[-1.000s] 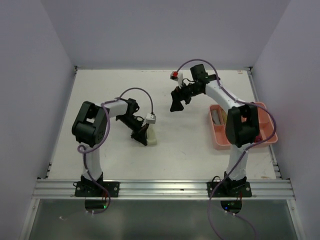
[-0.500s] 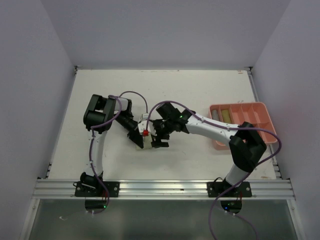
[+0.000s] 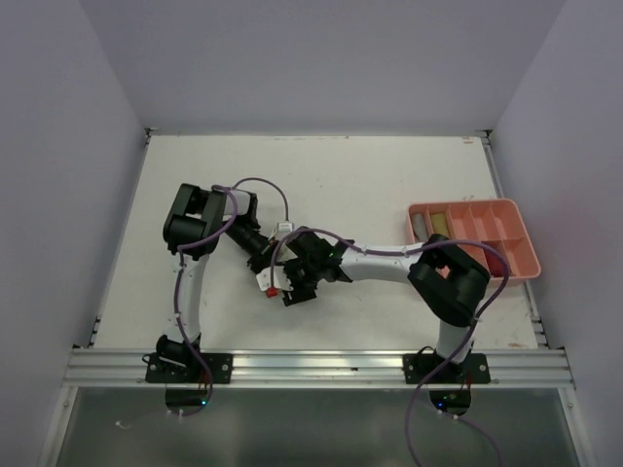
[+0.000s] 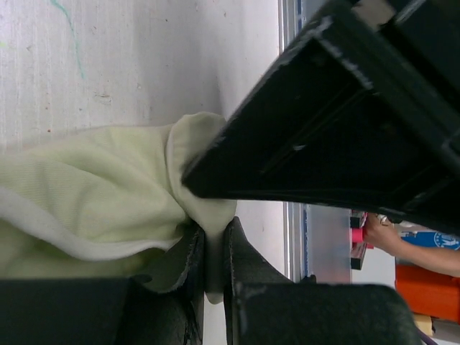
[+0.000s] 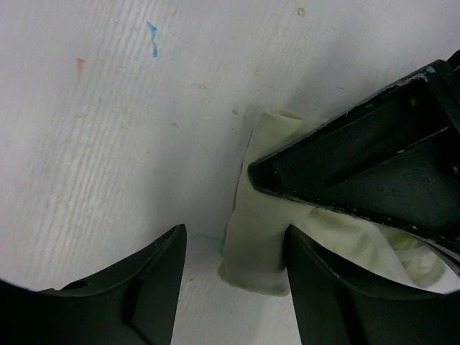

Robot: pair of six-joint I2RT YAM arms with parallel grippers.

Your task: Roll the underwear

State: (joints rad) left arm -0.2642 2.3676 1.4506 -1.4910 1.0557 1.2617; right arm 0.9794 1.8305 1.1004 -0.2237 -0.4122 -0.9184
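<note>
The pale yellow-green underwear (image 4: 93, 194) lies bunched on the white table. My left gripper (image 4: 213, 241) is shut on a fold at its edge. In the right wrist view the cloth's rolled end (image 5: 262, 237) lies between the spread fingers of my right gripper (image 5: 236, 237), which is open and low over the table. One left finger (image 5: 366, 165) crosses over the cloth there. In the top view both grippers, left (image 3: 265, 275) and right (image 3: 290, 287), meet at the table's front centre and hide the cloth.
The salmon-pink tray (image 3: 521, 255) stands at the right edge, with a grey roll (image 3: 418, 226) and an olive-tan roll (image 3: 438, 222) in its left compartments. The right arm (image 3: 389, 261) stretches across the table's front. Walls close in the table on three sides.
My right arm has swung from the back of the table down to the cloth beside my left gripper. My left arm has changed pose, its gripper staying at the cloth.
</note>
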